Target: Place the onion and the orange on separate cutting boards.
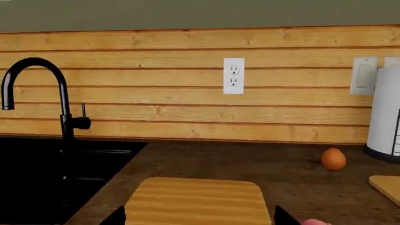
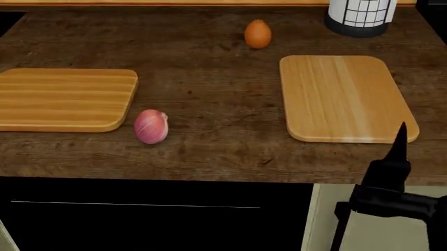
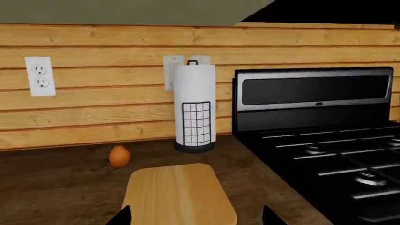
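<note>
The pinkish-purple onion (image 2: 152,126) lies on the dark counter, just off the right front corner of the striped golden cutting board (image 2: 63,98). A sliver of the onion shows in the left wrist view (image 1: 314,222). The orange (image 2: 258,34) sits far back on the counter, between the boards; it also shows in the left wrist view (image 1: 333,159) and the right wrist view (image 3: 119,156). The pale tan cutting board (image 2: 346,97) lies at the right. My left gripper (image 1: 198,216) is open and empty before the striped board (image 1: 196,200). My right gripper (image 3: 196,216) is open and empty before the pale board (image 3: 177,192); one of its fingers (image 2: 399,144) shows in the head view.
A paper towel holder (image 2: 361,15) stands at the back right of the counter. A black sink (image 1: 44,173) with a black faucet (image 1: 56,93) lies left of the striped board. A black stove (image 3: 331,154) is right of the pale board. A wooden plank wall (image 1: 187,84) backs the counter.
</note>
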{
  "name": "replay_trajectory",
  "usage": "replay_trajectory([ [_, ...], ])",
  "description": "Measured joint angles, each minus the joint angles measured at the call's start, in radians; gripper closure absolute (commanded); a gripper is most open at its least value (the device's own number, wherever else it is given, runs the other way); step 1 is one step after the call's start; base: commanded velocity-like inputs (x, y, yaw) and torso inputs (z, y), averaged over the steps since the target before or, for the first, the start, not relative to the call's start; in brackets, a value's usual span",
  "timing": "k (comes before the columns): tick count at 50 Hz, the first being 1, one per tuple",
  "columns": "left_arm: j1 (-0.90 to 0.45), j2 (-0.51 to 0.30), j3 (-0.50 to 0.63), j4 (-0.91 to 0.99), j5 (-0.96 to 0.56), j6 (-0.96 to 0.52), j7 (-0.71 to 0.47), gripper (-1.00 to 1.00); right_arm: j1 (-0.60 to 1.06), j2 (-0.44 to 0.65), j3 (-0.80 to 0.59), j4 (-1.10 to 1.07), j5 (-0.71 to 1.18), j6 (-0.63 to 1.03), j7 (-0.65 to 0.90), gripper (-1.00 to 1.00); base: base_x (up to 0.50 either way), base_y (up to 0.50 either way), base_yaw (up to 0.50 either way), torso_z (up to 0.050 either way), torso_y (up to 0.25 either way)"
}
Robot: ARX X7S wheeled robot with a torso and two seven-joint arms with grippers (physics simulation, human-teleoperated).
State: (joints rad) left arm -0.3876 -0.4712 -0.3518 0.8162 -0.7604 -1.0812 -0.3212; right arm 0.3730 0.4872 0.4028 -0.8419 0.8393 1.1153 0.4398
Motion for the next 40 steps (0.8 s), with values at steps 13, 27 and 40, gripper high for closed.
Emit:
replay_trajectory([
  [13, -0.208, -0.245, -0.098, -0.053, -0.300, -0.203, -0.013, -1.00, 0.112, 0.323, 0.265, 0.035, 0.605, 0.190, 0.190, -1.00, 0.00, 0.00, 0.00, 0.000, 0.000],
  [27, -0.262, -0.350, -0.100, -0.109, -0.415, -0.272, 0.022, -1.00, 0.123, 0.402, 0.318, 0.048, 0.740, 0.242, 0.216, -1.00, 0.36, 0.00, 0.00, 0.000, 0.000],
  [40, -0.260, -0.389, -0.112, -0.136, -0.460, -0.283, 0.036, -1.00, 0.136, 0.439, 0.303, 0.043, 0.788, 0.239, 0.232, -1.00, 0.50, 0.00, 0.00, 0.000, 0.000],
])
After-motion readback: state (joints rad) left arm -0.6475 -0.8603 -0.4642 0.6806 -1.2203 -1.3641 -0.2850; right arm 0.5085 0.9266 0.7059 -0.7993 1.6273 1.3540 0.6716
